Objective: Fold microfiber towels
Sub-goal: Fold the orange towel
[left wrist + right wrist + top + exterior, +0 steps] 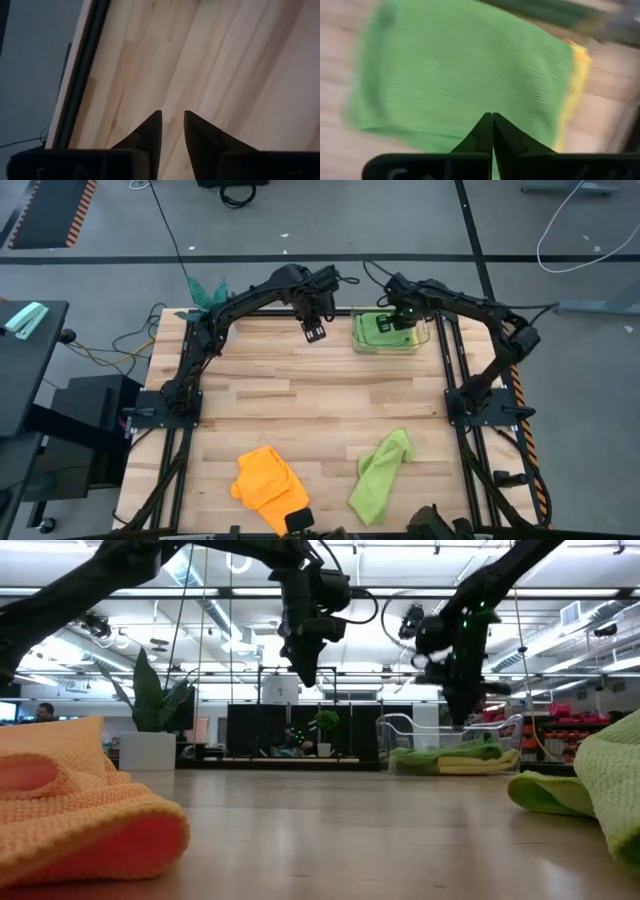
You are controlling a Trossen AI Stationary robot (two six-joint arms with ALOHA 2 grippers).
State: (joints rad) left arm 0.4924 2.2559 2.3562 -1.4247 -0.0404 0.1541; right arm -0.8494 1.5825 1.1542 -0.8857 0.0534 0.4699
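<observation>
Near the table's far right corner, the right gripper (392,323), fingers pressed together, is hovering over a folded lime green towel (385,332) lying on a yellow towel (577,75) inside a clear bin (433,338). The left gripper (315,333), fingers slightly apart, is hanging by the far edge. An orange towel (268,484) and another lime green towel (380,473) are lying crumpled along the near edge.

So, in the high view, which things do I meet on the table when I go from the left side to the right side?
Teal plant → orange towel → left pincer → loose green towel and, at the far edge, the clear tray holding a folded green towel under the right pincer.
</observation>
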